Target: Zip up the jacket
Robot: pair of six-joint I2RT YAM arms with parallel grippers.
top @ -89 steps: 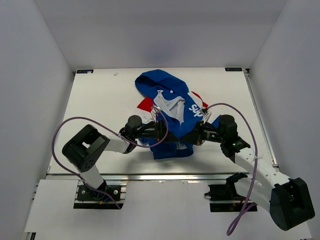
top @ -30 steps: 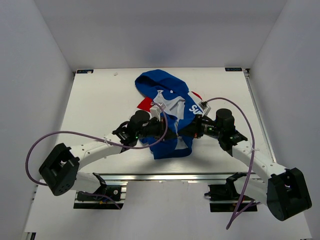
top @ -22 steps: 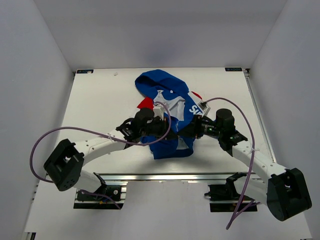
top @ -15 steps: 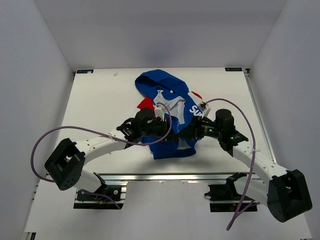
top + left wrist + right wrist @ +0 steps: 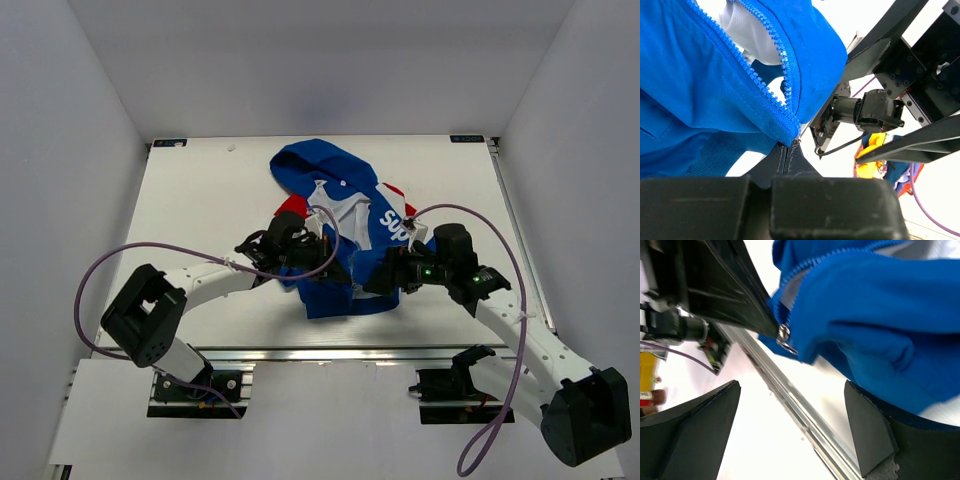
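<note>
white table (image 5: 200, 200), blue jacket (image 5: 322, 172) lying crumpled near its middle

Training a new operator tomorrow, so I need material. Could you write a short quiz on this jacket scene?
1. True or false: the right end effector is clamped on the zipper pull.
2. The left end effector pinches the jacket at: A) the hood B) the zipper's bottom end C) a sleeve.
3. Fill in: the jacket's front is ____.
Key: 1 false, its jaws stand open; 2 B; 3 unzipped.
</note>
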